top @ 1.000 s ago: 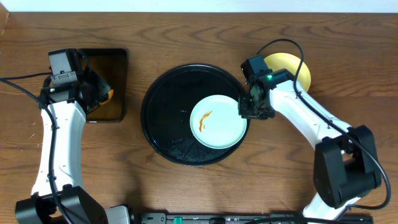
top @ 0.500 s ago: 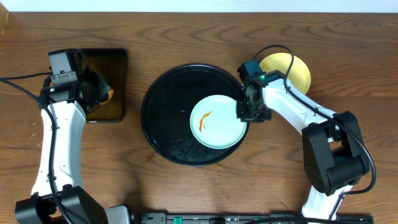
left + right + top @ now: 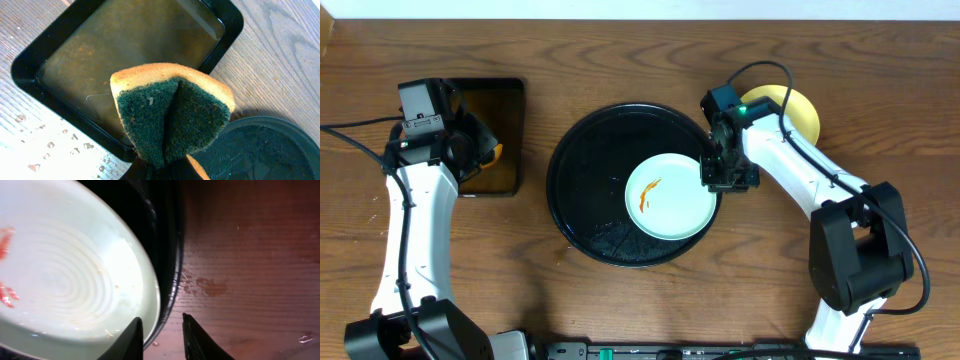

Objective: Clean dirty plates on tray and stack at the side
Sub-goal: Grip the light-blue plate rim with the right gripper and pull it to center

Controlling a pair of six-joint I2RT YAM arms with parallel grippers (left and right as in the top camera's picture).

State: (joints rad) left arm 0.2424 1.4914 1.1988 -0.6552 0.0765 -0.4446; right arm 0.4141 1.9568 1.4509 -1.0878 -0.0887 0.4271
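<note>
A pale mint plate (image 3: 670, 195) with an orange sauce streak lies in the right half of the round black tray (image 3: 582, 190). My right gripper (image 3: 725, 175) is at the plate's right edge. In the right wrist view it (image 3: 160, 332) stands open, one finger over the plate (image 3: 60, 275) and the other over the wood, with the plate's edge and the tray's rim (image 3: 172, 255) between them. A yellow plate (image 3: 802, 112) lies on the table behind the right arm, partly hidden. My left gripper (image 3: 478, 152) is shut on a folded green-and-yellow sponge (image 3: 170, 115).
A rectangular black tray (image 3: 500, 105) of brownish liquid (image 3: 125, 45) lies under the sponge at the far left. Water drops and wet smears dot the wood beside both trays (image 3: 212, 286). The round tray's rim (image 3: 260, 145) shows at the left wrist view's lower right.
The right arm has shifted slightly while its gripper stayed at the mint plate's right edge. The left arm and the sponge have not moved.
</note>
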